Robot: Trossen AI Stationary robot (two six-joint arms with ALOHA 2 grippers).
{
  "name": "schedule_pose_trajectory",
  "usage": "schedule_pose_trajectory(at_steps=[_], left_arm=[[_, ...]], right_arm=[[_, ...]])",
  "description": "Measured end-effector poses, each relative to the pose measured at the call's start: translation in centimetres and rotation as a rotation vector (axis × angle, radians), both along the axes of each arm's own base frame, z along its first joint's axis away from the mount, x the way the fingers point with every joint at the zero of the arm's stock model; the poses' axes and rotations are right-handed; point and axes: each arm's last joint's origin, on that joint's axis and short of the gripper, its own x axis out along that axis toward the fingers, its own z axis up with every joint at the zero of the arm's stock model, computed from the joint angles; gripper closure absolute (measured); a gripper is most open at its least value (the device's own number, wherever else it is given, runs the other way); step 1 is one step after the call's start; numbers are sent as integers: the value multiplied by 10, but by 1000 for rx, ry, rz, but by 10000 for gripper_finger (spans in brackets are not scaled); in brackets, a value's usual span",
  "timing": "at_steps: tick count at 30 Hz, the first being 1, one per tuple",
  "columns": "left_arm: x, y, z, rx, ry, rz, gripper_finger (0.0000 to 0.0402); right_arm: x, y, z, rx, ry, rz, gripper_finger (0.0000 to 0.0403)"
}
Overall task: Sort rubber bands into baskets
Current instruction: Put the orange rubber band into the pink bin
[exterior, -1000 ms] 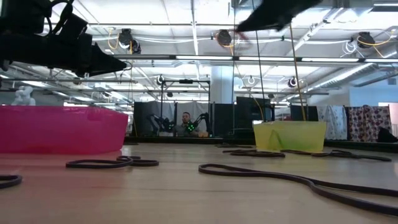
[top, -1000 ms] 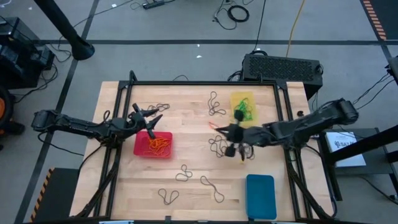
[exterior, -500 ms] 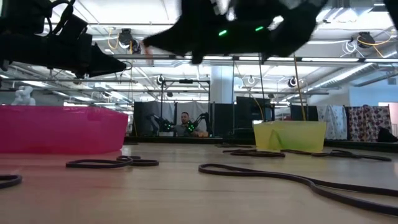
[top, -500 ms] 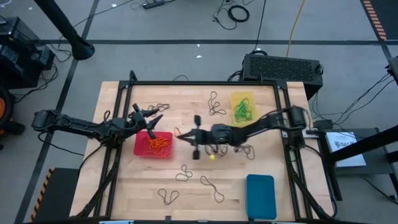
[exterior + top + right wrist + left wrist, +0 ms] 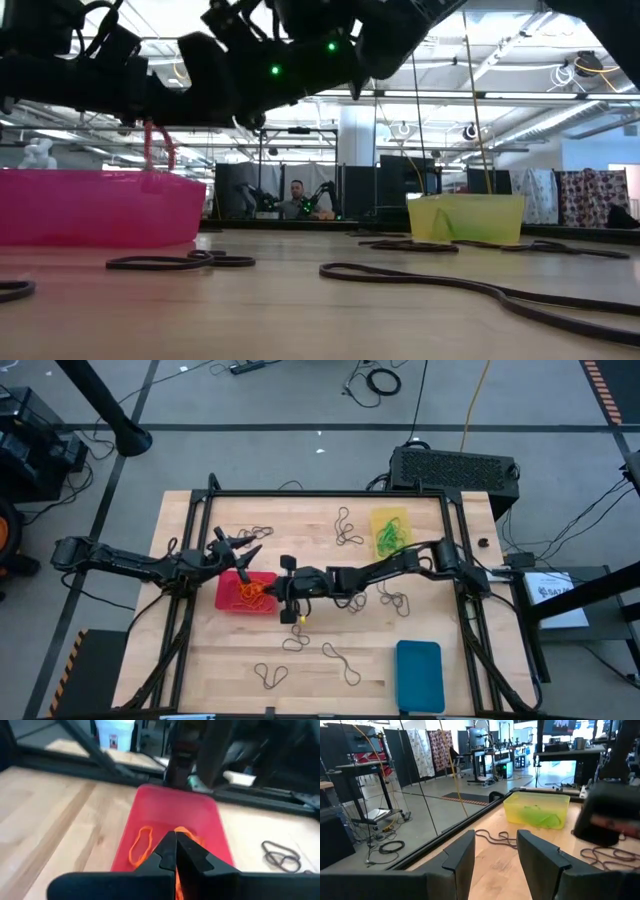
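Left gripper [image 5: 243, 547] hangs spread apart just behind the red basket [image 5: 226, 598]. Over that basket's right edge, the right gripper [image 5: 276, 589] has its fingers pinched together on an orange band [image 5: 157, 145] dangling above the pile [image 5: 250, 593] inside.

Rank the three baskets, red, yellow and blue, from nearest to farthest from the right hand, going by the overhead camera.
1. Red basket: directly beside the right hand, toward the left arm.
2. Yellow basket: back of the table, right side.
3. Blue basket: front right corner.

R tool [image 5: 175, 851] pinched; L tool [image 5: 492, 852] parted.
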Motion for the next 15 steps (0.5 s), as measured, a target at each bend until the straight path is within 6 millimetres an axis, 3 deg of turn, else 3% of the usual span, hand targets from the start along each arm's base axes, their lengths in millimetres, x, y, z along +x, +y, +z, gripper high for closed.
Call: schedule_pose_trajectory(at_steps=[15], left_arm=[[0,0,0,-4,-3,-2,247]], right_arm=[[-1,-1,-2,-1,28,-3,388]])
